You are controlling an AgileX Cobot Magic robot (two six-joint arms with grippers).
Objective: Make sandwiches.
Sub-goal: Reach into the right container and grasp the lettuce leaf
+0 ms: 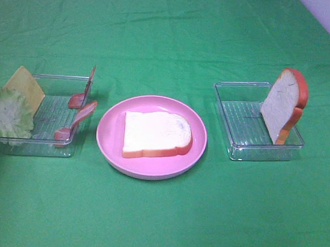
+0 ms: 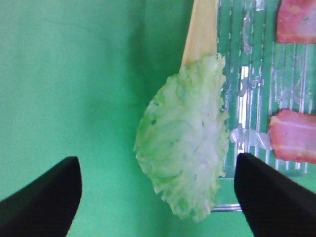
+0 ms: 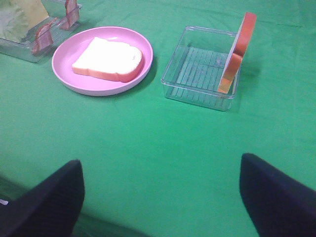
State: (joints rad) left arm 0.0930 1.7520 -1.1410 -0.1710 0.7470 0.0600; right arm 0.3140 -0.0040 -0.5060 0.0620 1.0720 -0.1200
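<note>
From above: pink plate (image 1: 108,147) holds one bread slice (image 1: 155,134); left tray (image 1: 53,114) holds lettuce (image 1: 7,112), cheese (image 1: 25,87), bacon (image 1: 77,120); right tray (image 1: 240,121) carries a leaning slice (image 1: 282,108); left wrist: left end effector (image 2: 158,197) wide above lettuce; right wrist: right end effector (image 3: 160,197) wide.

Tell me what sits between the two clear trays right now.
The round pink plate, with one bread slice lying flat on it, and bare green cloth on either side. The exterior high view shows it.

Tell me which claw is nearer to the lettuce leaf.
Left. The left claw is right at the lettuce leaf, open. The right claw is far off, with the pink plate between them.
</note>
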